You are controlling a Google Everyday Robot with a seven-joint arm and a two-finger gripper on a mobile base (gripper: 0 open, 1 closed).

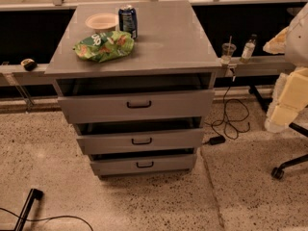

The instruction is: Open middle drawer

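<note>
Black rod (pixel 27 205) on floor | middle drawer (pixel 140 141) untouched | tool (pixel 281 115) far right

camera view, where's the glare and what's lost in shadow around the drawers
Camera view: warm, dim light; a faint sheen on the cabinet top beside the can; shadow fills the gap above the middle drawer, hiding its inside; the gripper is in view at the right edge.

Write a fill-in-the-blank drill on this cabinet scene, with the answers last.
1. The cabinet has ___ grey drawers.
2. The middle drawer carries a small ___ bar handle.
3. The chip bag on top is coloured ___.
4. The pincer is ___ in view.

Missing words: three; black; green; partly.
</note>
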